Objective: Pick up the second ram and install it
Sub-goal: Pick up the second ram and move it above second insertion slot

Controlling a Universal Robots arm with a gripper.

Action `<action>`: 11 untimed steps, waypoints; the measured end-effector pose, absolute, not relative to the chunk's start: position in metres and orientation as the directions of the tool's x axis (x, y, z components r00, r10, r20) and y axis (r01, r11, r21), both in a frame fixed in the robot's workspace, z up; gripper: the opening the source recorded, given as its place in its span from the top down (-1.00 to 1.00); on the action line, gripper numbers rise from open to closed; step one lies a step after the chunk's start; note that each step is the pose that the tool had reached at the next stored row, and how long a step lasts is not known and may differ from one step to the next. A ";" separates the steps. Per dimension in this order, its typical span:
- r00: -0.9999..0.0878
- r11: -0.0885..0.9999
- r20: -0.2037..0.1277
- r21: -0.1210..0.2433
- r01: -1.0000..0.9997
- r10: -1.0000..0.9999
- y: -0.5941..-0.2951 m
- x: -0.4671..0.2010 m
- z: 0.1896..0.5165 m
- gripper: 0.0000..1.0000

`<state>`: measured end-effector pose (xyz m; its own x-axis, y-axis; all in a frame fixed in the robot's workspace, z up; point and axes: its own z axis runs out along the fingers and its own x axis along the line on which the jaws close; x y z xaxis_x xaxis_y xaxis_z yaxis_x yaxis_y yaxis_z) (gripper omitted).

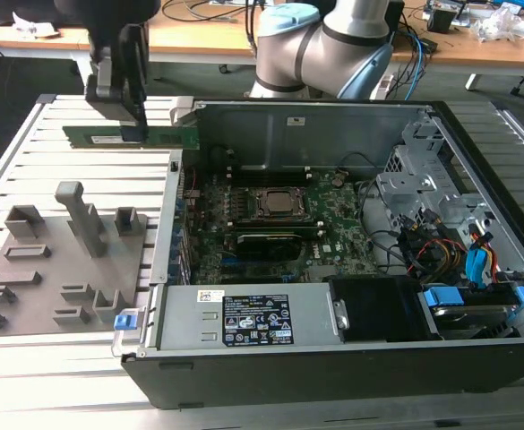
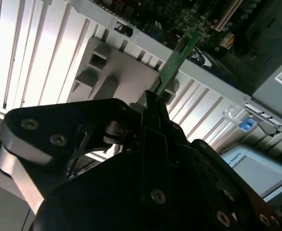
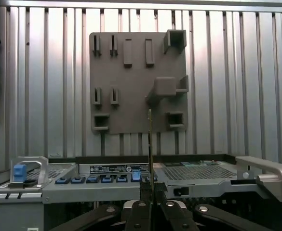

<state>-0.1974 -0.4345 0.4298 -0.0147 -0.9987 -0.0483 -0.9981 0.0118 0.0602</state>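
Aloft, the second ram, just outside the open computer case, gripper fingers pinched narrow on it, grip spot hidden behind them, a thin edge-on sliver in the first wrist view, grey slotted fixture beside the case

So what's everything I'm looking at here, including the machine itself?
second ram: one, green, held in the air beside the case, towards the exterior view's left
computer case: one, black, open, on the exterior view's right
motherboard: one, green, inside the case
power supply: one, grey, along the case's near wall
holder plate: one, grey, on the table at the exterior view's left
table: one, pale slatted metal, under everything
desk: one, wood, at the back
arm: one, silver and blue, behind the case
gripper: one, black, shut on the second ram
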 end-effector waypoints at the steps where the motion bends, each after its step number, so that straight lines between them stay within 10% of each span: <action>1: -0.015 0.012 -0.048 0.061 -0.998 -0.999 -0.435 -0.191 0.430 0.73; 11: -0.015 0.012 -0.048 0.067 -0.998 -0.999 -0.434 -0.129 0.430 0.73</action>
